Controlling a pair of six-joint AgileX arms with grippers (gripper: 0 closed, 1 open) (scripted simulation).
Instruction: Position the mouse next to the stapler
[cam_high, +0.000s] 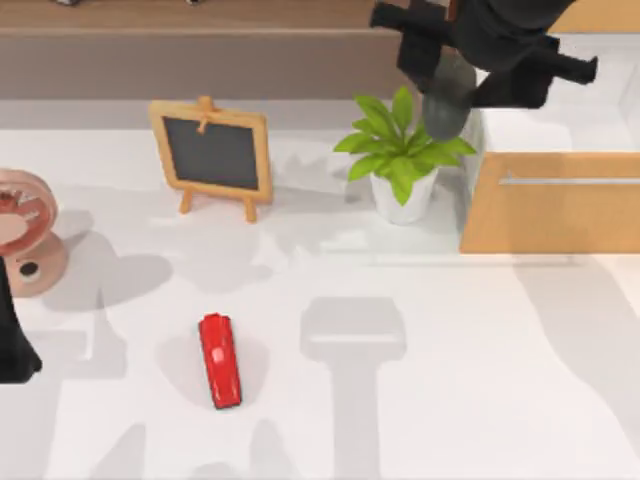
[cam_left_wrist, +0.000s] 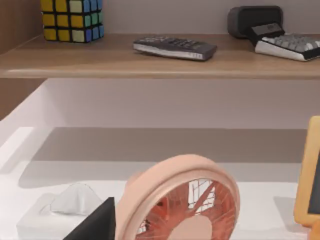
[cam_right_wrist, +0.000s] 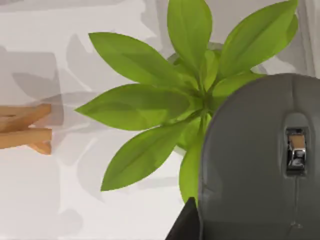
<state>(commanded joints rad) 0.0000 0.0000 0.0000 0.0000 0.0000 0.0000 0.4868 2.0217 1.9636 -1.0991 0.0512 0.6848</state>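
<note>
The grey mouse (cam_high: 447, 98) hangs high above the back right of the table, over the potted plant, with my right gripper (cam_high: 452, 80) shut on it. In the right wrist view the mouse (cam_right_wrist: 255, 160) looms close with its scroll wheel showing, and a dark fingertip (cam_right_wrist: 186, 226) sits at its edge. The red stapler (cam_high: 220, 360) lies flat on the white table at the front left, far from the mouse. My left arm (cam_high: 12, 340) stays parked at the table's left edge beside the fan.
A small chalkboard easel (cam_high: 212, 155) stands at the back left. The potted plant (cam_high: 402, 150) stands next to a wooden box (cam_high: 550, 205). A pink fan (cam_high: 22, 230) is at the far left. A tissue box (cam_left_wrist: 50, 215) sits by the fan, below a shelf (cam_left_wrist: 150, 60).
</note>
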